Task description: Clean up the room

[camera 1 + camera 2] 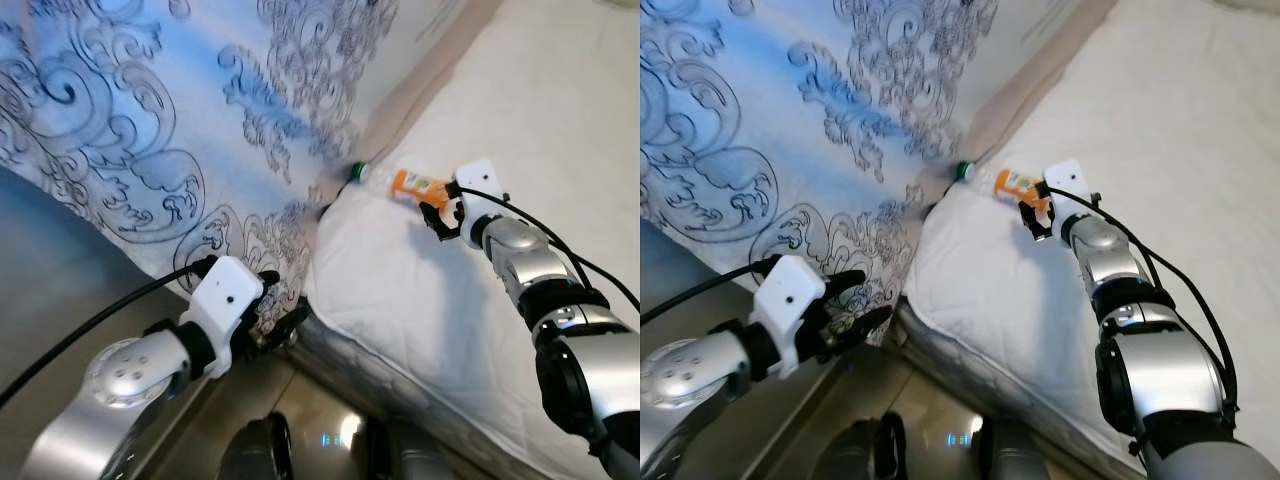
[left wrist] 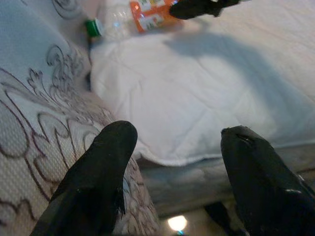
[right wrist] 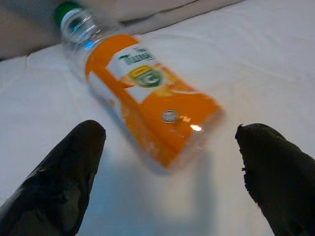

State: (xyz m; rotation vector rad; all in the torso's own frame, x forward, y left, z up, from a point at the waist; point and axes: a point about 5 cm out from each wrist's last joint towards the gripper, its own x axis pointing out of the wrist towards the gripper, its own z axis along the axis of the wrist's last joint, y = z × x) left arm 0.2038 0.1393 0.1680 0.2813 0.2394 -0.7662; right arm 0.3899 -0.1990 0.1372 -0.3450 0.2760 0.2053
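The bottle (image 3: 142,93) lies on its side on the white bedding (image 1: 470,330), green cap (image 1: 356,173) pointing into the crease where the bedding meets the patterned cover (image 1: 150,110). It is clear plastic with an orange label, and it looks empty or nearly so. My judgement: it is litter on the bed, and the item to remove.

My right gripper (image 1: 441,216) is extended across the bedding to the base end of the bottle. The wrist view shows its fingers (image 3: 59,182) spread wide, one on each side of the bottle's base, not yet touching it. It holds nothing. The spread suits a grasp across the body of the bottle rather than the cap.

My left gripper (image 1: 275,325) is raised at the corner of the bed, beside the patterned cover. Its fingers (image 2: 98,172) are parted and empty; I judge it idle.

Obstructions: the patterned cover rises just beside the cap, so the cap end offers little room. The bedding is soft and the bottle round; I judge it could roll or sink when the fingers close. The approach from the base end is open.
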